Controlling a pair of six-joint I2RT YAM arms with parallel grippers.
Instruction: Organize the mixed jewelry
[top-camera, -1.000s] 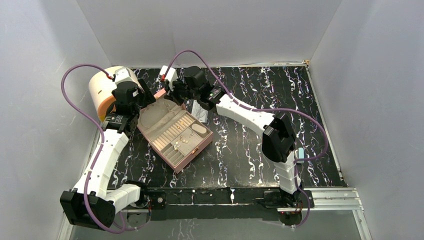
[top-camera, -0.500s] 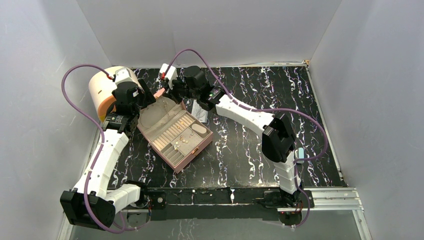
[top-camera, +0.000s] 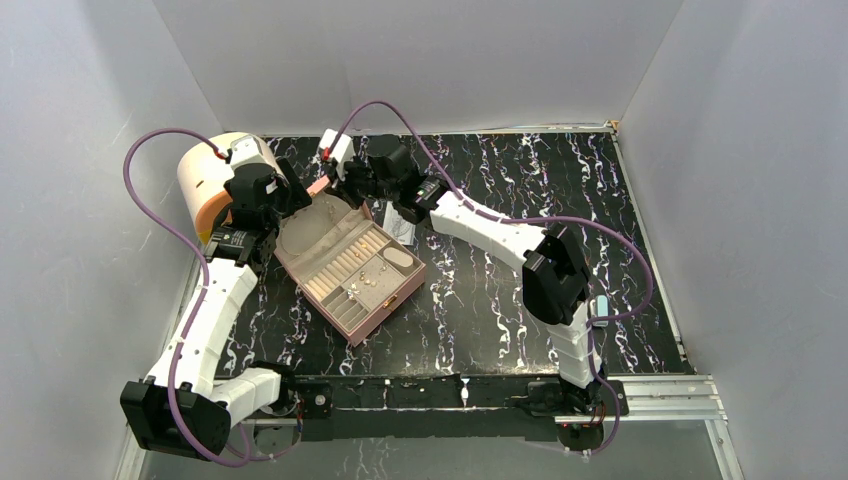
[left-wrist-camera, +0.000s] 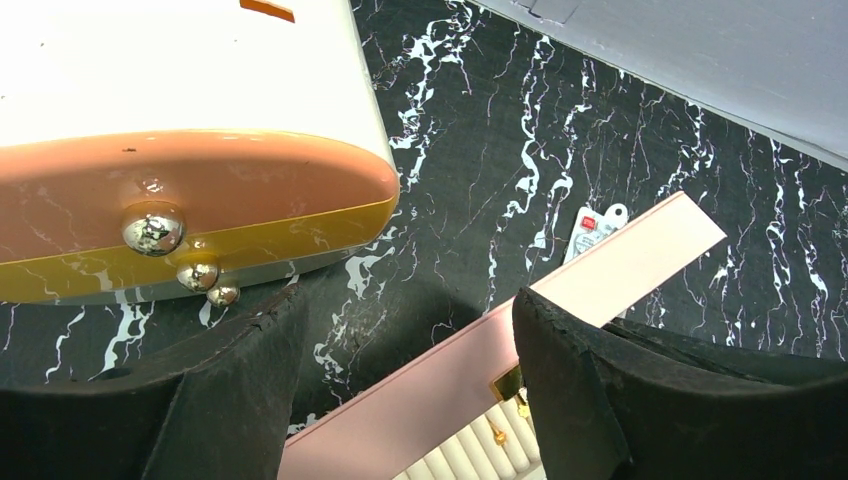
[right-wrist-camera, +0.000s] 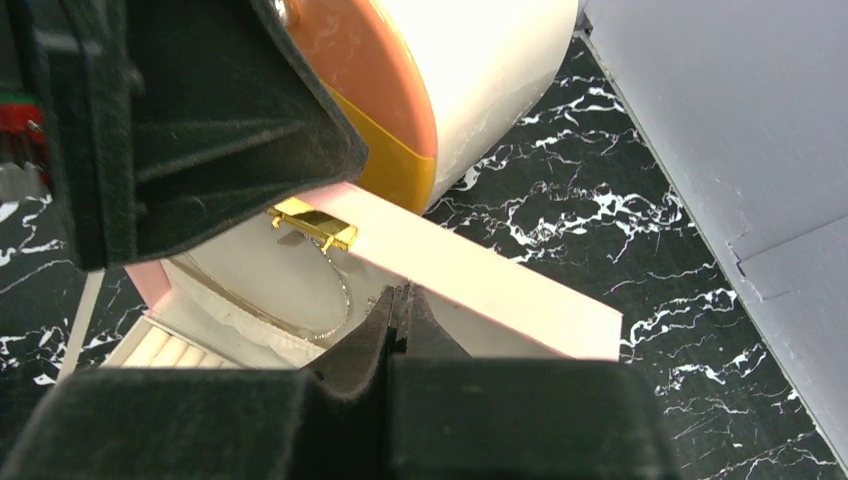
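looking for the jewelry first: where does it sit? (a)

several gold studs (top-camera: 365, 283) lie in the open pink box (top-camera: 385, 303), on the pale ring rolls and in the small trays near its front. the box stands at an angle on the black marbled table (top-camera: 500, 300). (b)

and the chain? (a)

the right wrist view shows a thin chain (right-wrist-camera: 343, 285) hanging down the inside of the raised lid (right-wrist-camera: 480, 280), just below a gold clasp (right-wrist-camera: 312, 222). (b)

what about the left claw? (a)

the left claw (left-wrist-camera: 407, 320) has its jaws wide apart, with the lid's edge running between them. a single stud (left-wrist-camera: 497, 432) shows just beside the right-hand finger (left-wrist-camera: 570, 390). i cannot tell whether either finger touches the lid. (b)

and the right claw? (a)

the right claw (right-wrist-camera: 402, 300) has its fingers pressed together, tips close to the lid's inner face and near the chain's lower end. i cannot tell whether anything is pinched between them. (b)

anything else around? (a)

a white and orange drum (left-wrist-camera: 200, 100) sits just beyond the lid, with small silvery knobs (left-wrist-camera: 153, 230) on its orange end. a clear flat packet (top-camera: 398, 222) lies on the table just beside the box, under the right arm. (b)
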